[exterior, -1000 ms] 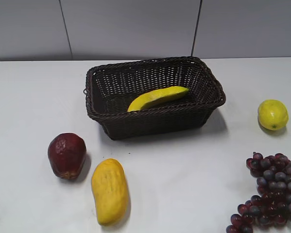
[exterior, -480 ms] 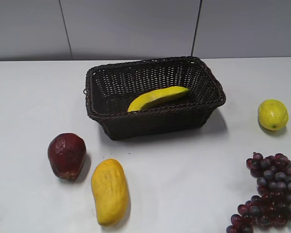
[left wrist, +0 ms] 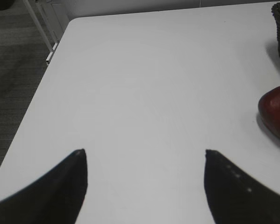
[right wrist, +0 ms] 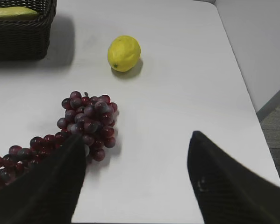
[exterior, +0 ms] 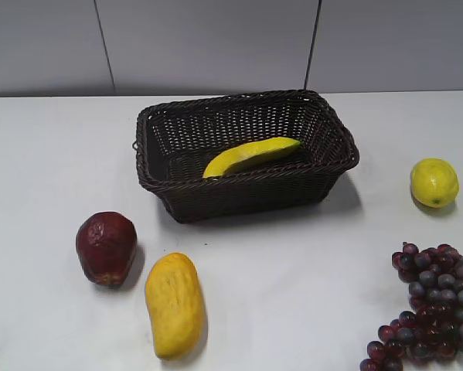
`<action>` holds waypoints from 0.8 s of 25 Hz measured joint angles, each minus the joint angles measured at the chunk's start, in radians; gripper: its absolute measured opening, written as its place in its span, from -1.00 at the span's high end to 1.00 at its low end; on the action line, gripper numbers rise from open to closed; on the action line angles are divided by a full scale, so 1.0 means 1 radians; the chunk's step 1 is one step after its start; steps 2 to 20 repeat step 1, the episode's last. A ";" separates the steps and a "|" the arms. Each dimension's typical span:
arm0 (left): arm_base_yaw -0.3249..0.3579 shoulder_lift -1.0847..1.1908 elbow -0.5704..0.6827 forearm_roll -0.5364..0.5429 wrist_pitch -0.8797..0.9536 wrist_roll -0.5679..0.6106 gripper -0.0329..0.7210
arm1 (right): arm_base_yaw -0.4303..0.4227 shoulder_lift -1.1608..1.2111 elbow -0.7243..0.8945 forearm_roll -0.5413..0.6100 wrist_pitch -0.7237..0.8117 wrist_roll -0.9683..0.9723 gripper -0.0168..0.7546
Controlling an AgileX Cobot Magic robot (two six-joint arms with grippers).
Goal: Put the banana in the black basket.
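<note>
Banana lies lengthwise inside basket — both grippers spread, empty, well apart from it

This looks like a lab or test room, though little of it shows. A plain white table stands against bare grey wall panels, with grey carpet-like floor beside it.
</note>
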 joint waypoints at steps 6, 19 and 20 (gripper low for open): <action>0.000 0.000 0.000 0.000 0.000 0.000 -0.62 | 0.000 0.000 0.000 0.000 0.000 0.000 -0.39; 0.000 0.000 0.000 0.000 0.000 0.000 -0.62 | 0.000 0.000 0.000 0.000 0.000 0.000 -0.39; 0.000 0.000 0.000 0.000 0.000 0.000 -0.62 | 0.000 0.000 0.000 0.000 0.000 0.000 -0.39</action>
